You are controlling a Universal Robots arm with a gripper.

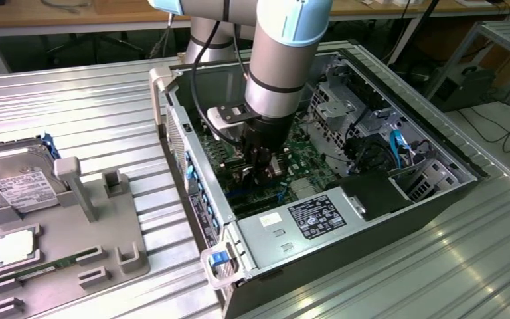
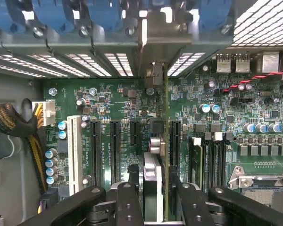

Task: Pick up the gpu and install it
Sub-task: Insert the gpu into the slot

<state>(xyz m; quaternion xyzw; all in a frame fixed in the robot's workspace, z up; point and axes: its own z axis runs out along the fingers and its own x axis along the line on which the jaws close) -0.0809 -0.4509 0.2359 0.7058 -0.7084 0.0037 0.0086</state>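
The gpu (image 2: 153, 155) stands on edge in the wrist view, seated along a slot of the green motherboard (image 2: 108, 94). Its metal bracket reaches up to the case's rear slot openings. My gripper (image 2: 153, 173) straddles the card with one black finger (image 2: 131, 188) on each side and narrow gaps to the card, so it looks open. In the exterior view the arm reaches straight down into the open computer case (image 1: 177, 133), and the gripper (image 1: 264, 178) sits low over the board.
Black expansion slots (image 2: 114, 146) and a white slot (image 2: 75, 150) lie beside the card, with memory slots and the CPU socket (image 2: 266, 181) on its other side. A yellow-black cable bundle (image 2: 12, 122) runs nearby. Outside the case, a grey fixture (image 1: 104, 232) holds a hard drive (image 1: 16, 187) and memory stick (image 1: 42, 271).
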